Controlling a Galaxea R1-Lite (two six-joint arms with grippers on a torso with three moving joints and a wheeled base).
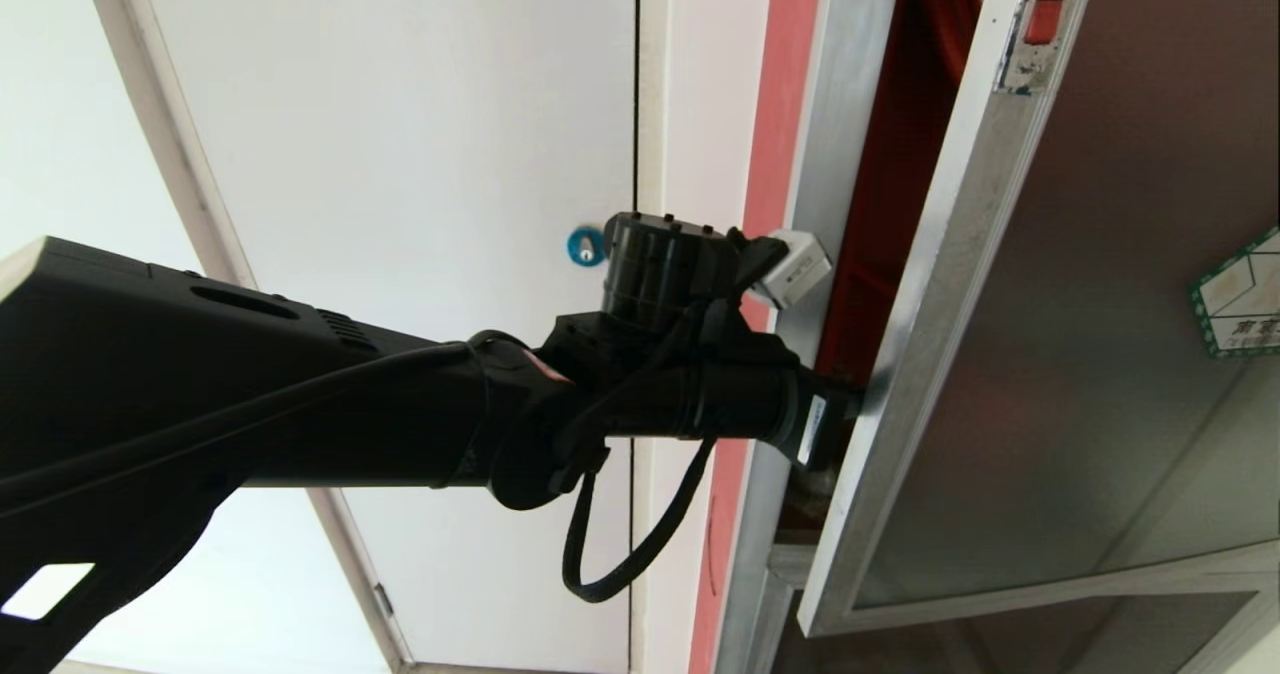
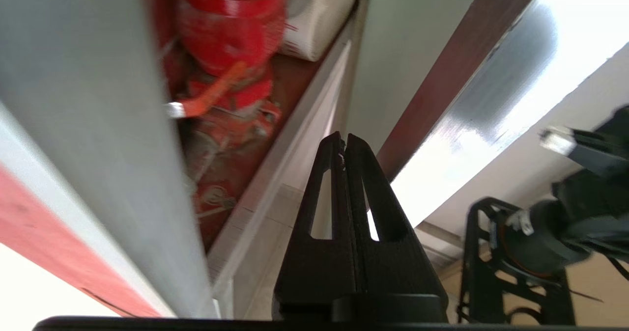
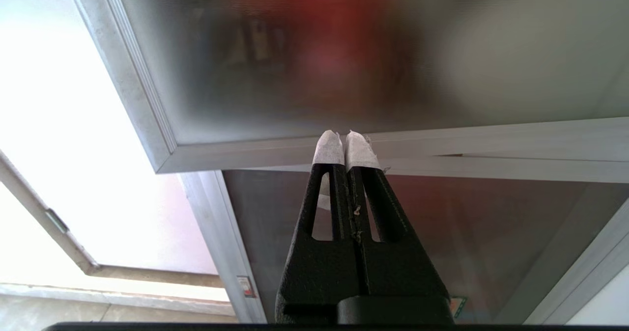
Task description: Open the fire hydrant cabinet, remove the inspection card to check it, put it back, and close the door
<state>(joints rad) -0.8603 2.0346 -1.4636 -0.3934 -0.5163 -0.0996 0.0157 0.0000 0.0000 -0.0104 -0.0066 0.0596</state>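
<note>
Now, my left gripper (image 2: pixel 345 142) has its fingers pressed together, empty, poked into the gap behind the door (image 1: pixel 1050 374), which stands ajar to its right. Fire hydrant cabinet (image 2: pixel 223 75) interior lies just beyond, left of the tips; inspection card not visible. Right gripper (image 3: pixel 346 139) closed, parked near the door's lower frame. Hexagonal sticker (image 1: pixel 1240 299) shows characters I can't read.

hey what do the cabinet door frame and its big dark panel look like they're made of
The door's silver frame looks like brushed aluminium or similar metal: pale grey, matte sheen, fine streaks along it. The large dark panel set in it looks like tinted, slightly frosted glass, possibly plastic: smooth, with the red contents showing through blurred in the right wrist view.
</note>
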